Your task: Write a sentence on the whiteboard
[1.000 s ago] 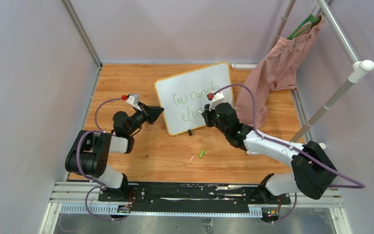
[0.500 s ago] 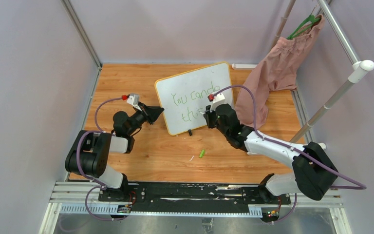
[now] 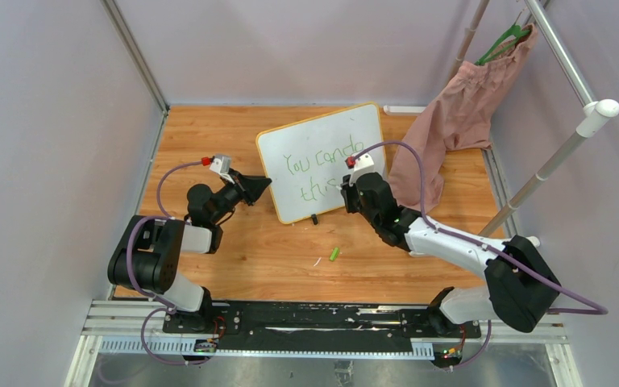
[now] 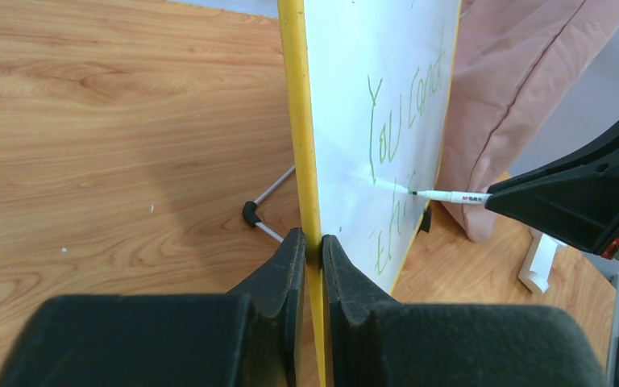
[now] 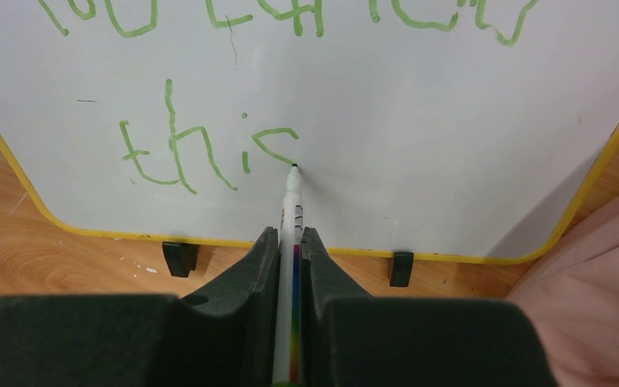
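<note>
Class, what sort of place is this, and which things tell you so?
Most likely a robot lab test cell: a left arm and right arm bolted to a metal rail at a wooden table, plain walls closing it in, and staged props, a whiteboard and a pink garment.

Black-and-white left arm (image 3: 161, 254), black-and-white right arm (image 3: 459, 246), purple cables (image 3: 388, 142), matte black fingers (image 4: 286, 266)

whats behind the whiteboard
From the left wrist view, a thin metal leg with a black foot reaches from the whiteboard's back to the wooden table. The leg's upper joint and the rest of the back are hidden by the board's rim.
</note>
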Controlling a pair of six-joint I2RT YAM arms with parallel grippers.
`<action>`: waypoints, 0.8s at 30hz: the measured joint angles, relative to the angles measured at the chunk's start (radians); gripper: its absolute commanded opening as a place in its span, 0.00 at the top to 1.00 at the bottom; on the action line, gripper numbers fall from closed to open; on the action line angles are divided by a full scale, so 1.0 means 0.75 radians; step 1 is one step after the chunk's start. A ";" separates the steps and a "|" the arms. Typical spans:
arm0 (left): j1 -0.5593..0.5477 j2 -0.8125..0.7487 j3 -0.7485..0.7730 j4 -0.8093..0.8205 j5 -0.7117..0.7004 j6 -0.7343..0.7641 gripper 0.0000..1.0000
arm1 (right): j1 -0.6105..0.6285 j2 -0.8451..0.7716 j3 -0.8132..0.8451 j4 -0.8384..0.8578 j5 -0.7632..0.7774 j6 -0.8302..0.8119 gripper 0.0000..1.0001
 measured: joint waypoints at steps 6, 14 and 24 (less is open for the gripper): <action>0.000 0.000 0.000 0.000 0.000 -0.001 1.00 | 0.000 0.000 0.000 -0.018 0.015 0.000 1.00; 0.000 0.000 0.000 0.000 0.000 0.000 1.00 | 0.000 0.000 0.000 -0.028 0.021 0.001 1.00; 0.000 0.000 0.000 0.000 0.000 -0.001 1.00 | 0.001 0.000 0.000 -0.029 0.019 0.002 1.00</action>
